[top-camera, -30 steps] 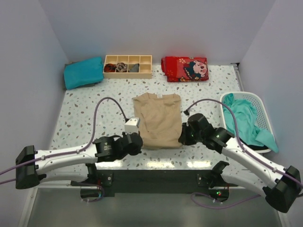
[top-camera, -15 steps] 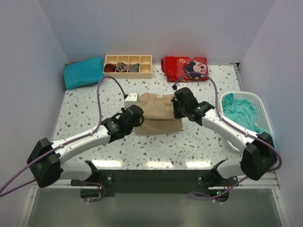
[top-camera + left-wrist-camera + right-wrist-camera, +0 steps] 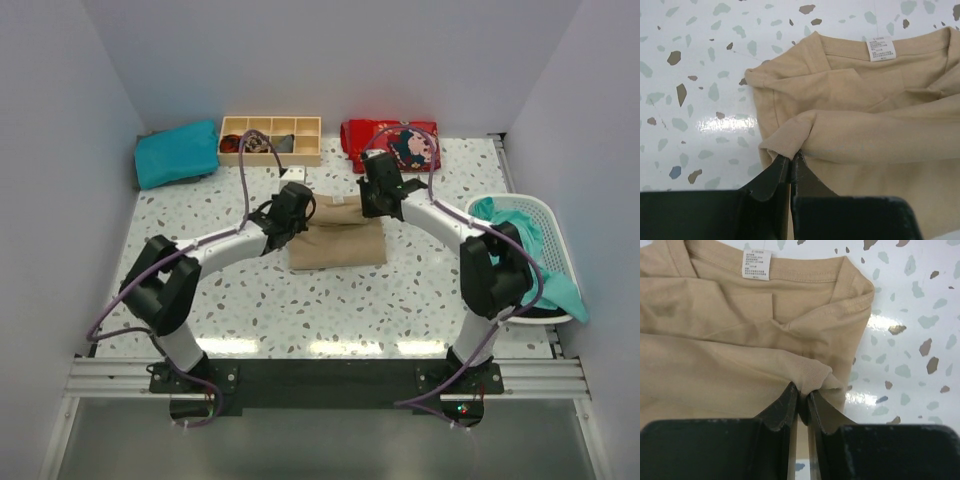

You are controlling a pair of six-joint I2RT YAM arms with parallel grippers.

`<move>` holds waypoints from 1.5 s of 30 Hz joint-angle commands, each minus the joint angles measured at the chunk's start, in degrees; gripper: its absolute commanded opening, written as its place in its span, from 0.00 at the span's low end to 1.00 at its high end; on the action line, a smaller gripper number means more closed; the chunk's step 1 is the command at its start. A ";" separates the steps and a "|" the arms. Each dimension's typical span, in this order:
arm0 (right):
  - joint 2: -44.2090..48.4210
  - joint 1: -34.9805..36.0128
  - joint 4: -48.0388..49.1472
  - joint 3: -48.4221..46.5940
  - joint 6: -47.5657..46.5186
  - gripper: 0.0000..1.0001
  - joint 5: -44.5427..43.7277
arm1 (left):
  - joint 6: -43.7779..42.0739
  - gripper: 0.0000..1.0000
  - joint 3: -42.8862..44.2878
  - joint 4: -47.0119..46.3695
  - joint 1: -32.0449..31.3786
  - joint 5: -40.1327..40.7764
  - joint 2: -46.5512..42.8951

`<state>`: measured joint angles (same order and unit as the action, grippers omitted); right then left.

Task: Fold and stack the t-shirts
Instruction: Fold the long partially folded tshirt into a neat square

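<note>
Jointly, left end effector [image 3: 791, 159], right end effector [image 3: 802, 394], both pinched closed on tan t-shirt [image 3: 338, 245]

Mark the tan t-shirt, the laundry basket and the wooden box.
tan t-shirt [image 3: 338, 247]: top view, middle of the folded cloth.
laundry basket [image 3: 541, 204]: top view, far right corner of its white rim.
wooden box [image 3: 277, 158]: top view, its near wall.

Both arms reach far forward, left tool [image 3: 791, 158] and right tool [image 3: 803, 391] each pinched nearly closed.
</note>
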<state>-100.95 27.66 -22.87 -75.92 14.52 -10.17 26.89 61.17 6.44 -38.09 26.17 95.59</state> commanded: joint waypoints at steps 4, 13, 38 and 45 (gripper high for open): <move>-9.79 -3.31 4.68 -9.85 -1.25 0.09 3.23 | -4.39 0.00 7.47 -8.81 4.68 -1.65 7.15; -17.79 -5.42 6.61 -18.82 -1.16 0.06 3.50 | -7.65 0.00 16.34 -12.06 7.85 -2.27 15.41; -14.28 -5.78 1.61 -22.26 -0.99 0.65 15.09 | -8.09 0.79 9.94 -16.19 10.14 -22.12 7.59; -17.09 -4.28 1.25 -21.99 -0.11 0.65 16.15 | -6.42 0.77 11.86 -16.72 10.05 -27.49 12.77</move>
<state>-117.91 23.16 -20.93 -96.99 13.21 3.88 18.94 71.66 -7.79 -28.10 4.54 105.34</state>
